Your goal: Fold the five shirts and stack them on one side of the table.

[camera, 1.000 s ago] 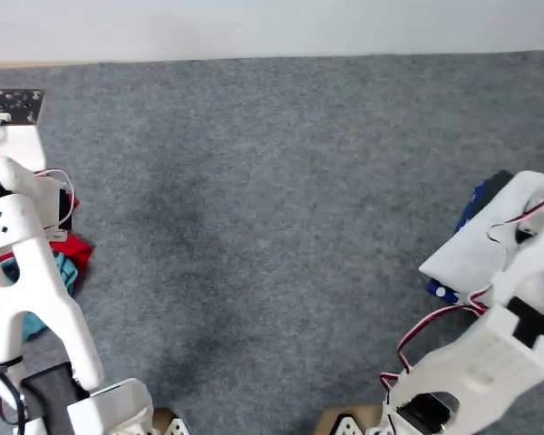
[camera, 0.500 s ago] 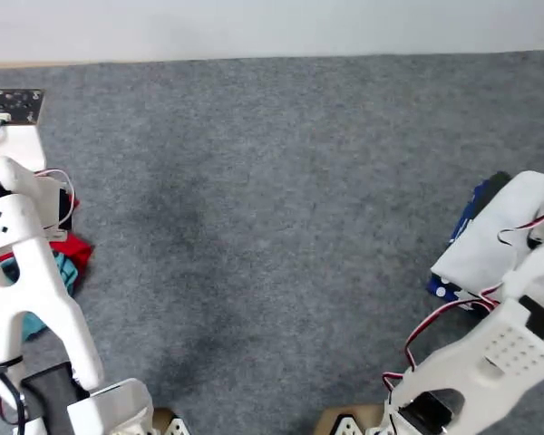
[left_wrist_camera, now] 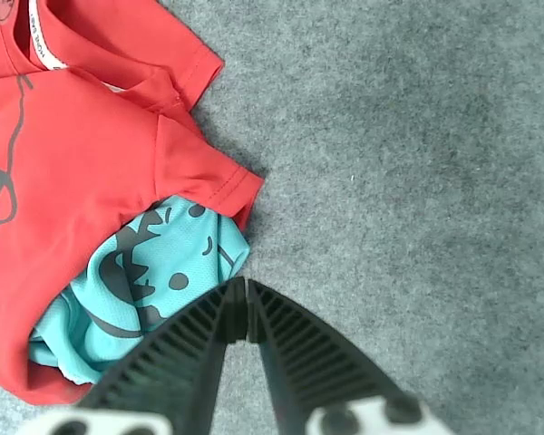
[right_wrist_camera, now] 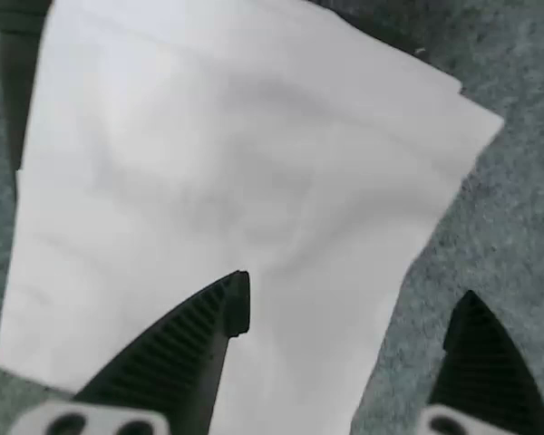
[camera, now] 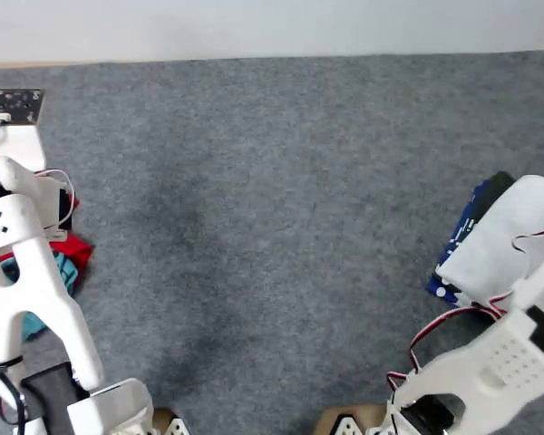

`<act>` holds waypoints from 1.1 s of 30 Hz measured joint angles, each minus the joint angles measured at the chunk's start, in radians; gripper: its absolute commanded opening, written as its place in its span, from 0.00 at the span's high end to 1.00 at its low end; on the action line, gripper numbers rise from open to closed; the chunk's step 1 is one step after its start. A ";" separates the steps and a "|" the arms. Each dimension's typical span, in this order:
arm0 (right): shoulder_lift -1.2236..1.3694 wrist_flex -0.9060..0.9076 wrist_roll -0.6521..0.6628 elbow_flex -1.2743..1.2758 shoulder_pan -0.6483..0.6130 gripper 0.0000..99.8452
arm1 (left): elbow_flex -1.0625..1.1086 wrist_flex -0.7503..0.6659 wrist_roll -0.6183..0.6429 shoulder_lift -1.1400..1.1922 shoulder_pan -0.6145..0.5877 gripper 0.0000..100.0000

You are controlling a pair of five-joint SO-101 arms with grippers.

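Note:
A folded white shirt [camera: 506,237] lies on top of a blue patterned shirt [camera: 457,243] and a black shirt [camera: 497,180] at the table's right edge. My right gripper [right_wrist_camera: 354,308] hangs open just above the white shirt [right_wrist_camera: 227,163], with nothing between its fingers. At the left edge a red shirt [left_wrist_camera: 72,181] lies crumpled over a teal shirt [left_wrist_camera: 154,281]. My left gripper [left_wrist_camera: 238,304] is shut and empty, its tips over the edge of the teal shirt. In the high view the left arm [camera: 27,263] covers most of the red shirt [camera: 77,252].
The grey felt table top [camera: 272,199] stretches between the two arms. A pale wall strip [camera: 272,27] runs along the far edge. The right arm [camera: 490,362] fills the near right corner.
The right arm has drawn back toward the near right corner, and the white shirt has shifted slightly right on the stack. The left arm has not moved.

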 measured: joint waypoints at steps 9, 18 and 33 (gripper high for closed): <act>-0.112 0.084 0.015 0.000 0.000 0.99 | 0.000 0.000 0.000 0.000 0.000 0.99; 0.114 -0.058 0.107 -0.002 0.058 0.99 | 0.002 0.000 0.000 0.000 0.000 0.99; 0.141 0.023 0.107 -0.178 -0.017 0.99 | 0.063 0.000 0.000 0.000 0.000 0.99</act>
